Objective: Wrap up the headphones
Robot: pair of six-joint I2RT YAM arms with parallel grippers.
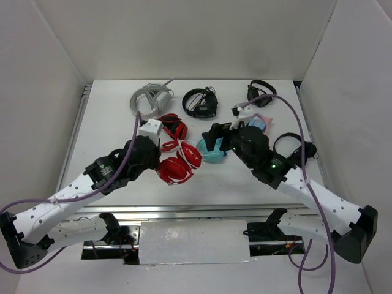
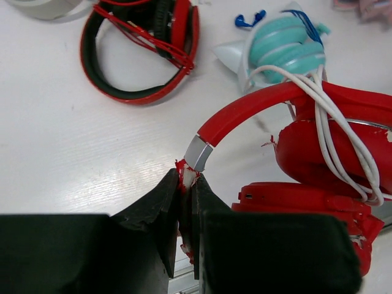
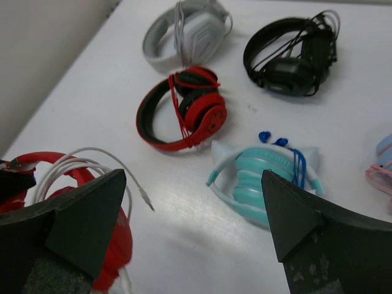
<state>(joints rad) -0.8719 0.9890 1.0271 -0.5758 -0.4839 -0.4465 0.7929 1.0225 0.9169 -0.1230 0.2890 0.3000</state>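
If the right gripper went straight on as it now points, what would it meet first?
Probably nothing close by, as it points nearly level, high over the table, though depth is unclear.

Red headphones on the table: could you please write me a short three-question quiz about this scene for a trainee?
1. True or false: the left gripper has its jaws closed on the all-red headphones' headband.
2. The right gripper is: A) open, holding nothing; B) shut on an earcup; C) shut on a plug.
3. What colour is the cable looped over the all-red headphones?
Key: 1 true; 2 A; 3 white.
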